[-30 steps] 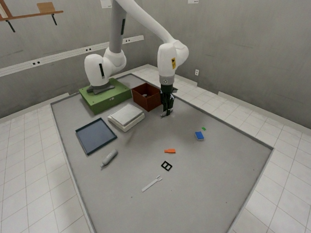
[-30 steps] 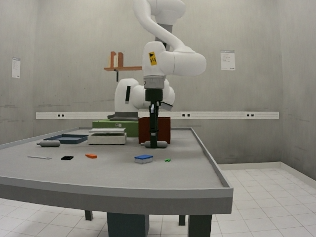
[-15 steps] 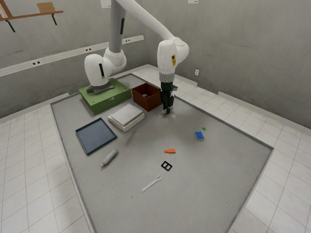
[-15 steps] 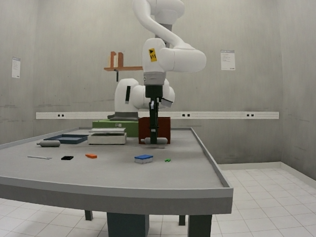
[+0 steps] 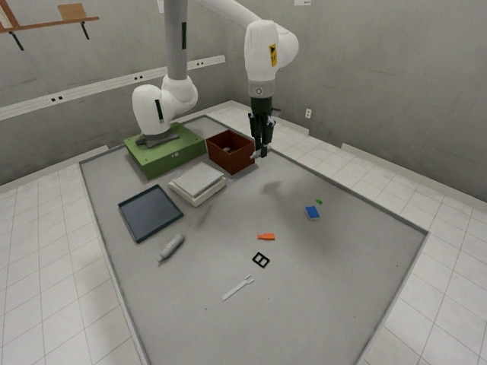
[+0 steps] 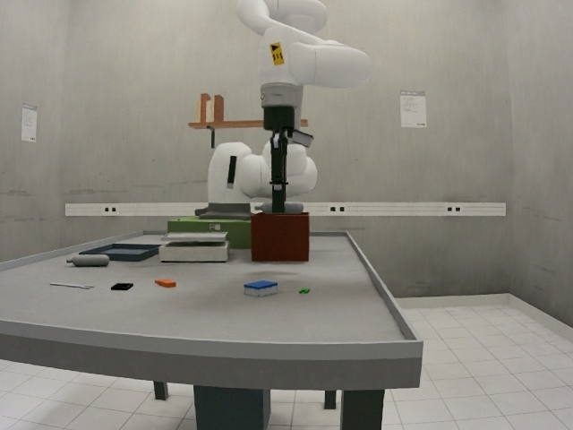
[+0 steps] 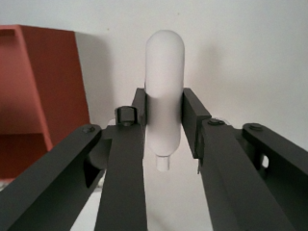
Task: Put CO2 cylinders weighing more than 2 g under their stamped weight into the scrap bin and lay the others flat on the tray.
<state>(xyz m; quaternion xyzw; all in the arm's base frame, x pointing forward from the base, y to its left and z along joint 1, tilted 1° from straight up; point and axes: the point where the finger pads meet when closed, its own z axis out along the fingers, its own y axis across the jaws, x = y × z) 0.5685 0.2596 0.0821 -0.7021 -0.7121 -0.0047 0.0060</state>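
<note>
My gripper (image 5: 261, 150) is shut on a white CO2 cylinder (image 7: 164, 101), gripping it across its body and holding it level. The held cylinder (image 6: 286, 206) hangs at about rim height beside the right side of the red-brown scrap bin (image 5: 230, 150), which also shows at the left of the wrist view (image 7: 34, 96). A grey shape like another cylinder (image 5: 227, 149) lies inside the bin. A third cylinder (image 5: 170, 246) lies flat on the table in front of the dark blue tray (image 5: 150, 212). The scale (image 5: 198, 182) stands between tray and bin with nothing on it.
The arm's green base (image 5: 165, 150) stands behind the scale. Small loose items lie on the table: a blue block (image 5: 312, 212), a green piece (image 5: 319, 201), an orange piece (image 5: 265, 236), a black frame (image 5: 260, 259) and a white fork (image 5: 237, 287).
</note>
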